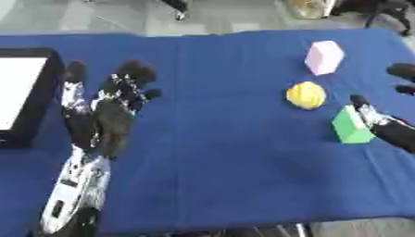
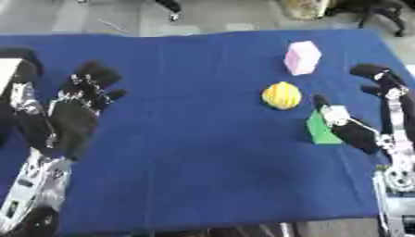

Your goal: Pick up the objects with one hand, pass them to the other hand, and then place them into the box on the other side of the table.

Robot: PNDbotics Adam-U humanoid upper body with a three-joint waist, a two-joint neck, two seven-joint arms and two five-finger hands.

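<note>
— So, how far along does it look?

— Early, I'd judge. Start with the biggest thing: the bench (image 1: 243,162) under its blue cloth carries everything. The box (image 1: 28,99) sits at its left edge, dark-walled with a pale inside, and what shows of it holds nothing (part of it runs out of view, so I can't vouch for the rest).

— And the hands?

— The left hand (image 1: 110,111) hangs over the left part of the bench just beside the box, fingers spread and relaxed, holding nothing. The right hand (image 2: 361,132) is at the right edge, released too; its thumb hovers above the green block (image 2: 320,129), while the other fingers (image 2: 377,76) are straight and well apart from it. No grip closed yet, as far as I can see.

— Where are the objects, then?

— All three are near the right edge, none lifted. The pink block (image 1: 324,57) stands toward the far right corner. The green block lies nearest the right hand. The yellow ball (image 1: 305,95), smallest of the lot, rests between those two, just beside the green block.

— So what's left?

— Nearly all of it, by my reckoning: take up the green block, pass it across to the left hand, set it in the box, then the same for the other two.
</note>
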